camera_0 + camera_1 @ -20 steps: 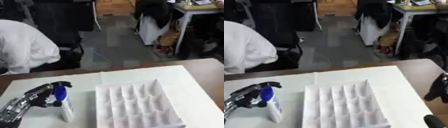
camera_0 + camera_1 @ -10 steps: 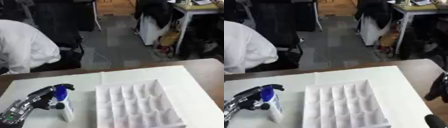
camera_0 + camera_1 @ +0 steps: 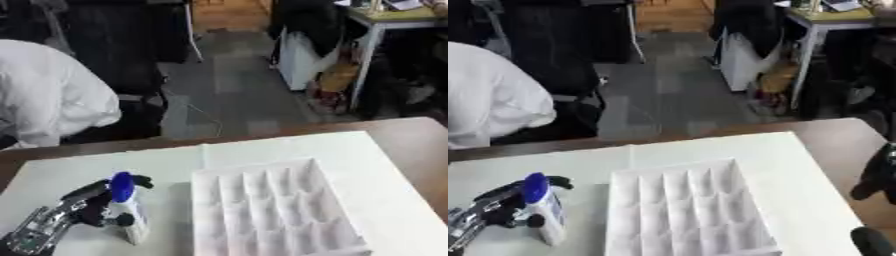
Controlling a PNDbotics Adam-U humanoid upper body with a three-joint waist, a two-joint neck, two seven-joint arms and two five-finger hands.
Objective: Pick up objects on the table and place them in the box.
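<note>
Open fingers of the left hand point(image 3: 77, 212) are being brought round a small white bottle with a blue cap point(image 3: 125, 207) in the left eye view, low at the left of the white mat point(image 3: 289, 145). The bottle is standing roughly upright, cap uppermost and tipped slightly leftward, its base on the mat; it is not yet held. The white compartmented box point(image 3: 271, 210) is lying just to the right of the bottle, its near left wall beside it, so a short carry rightward is judged to be what the placing calls for.

The same bottle is being shown in the right eye view, approached from its left side, with the box again to its right. The right hand point(image 3: 878, 172) is being kept at the right edge, well apart from the bottle; whether it is clenched or relaxed cannot be told. The left hand is plainly the nearer.
</note>
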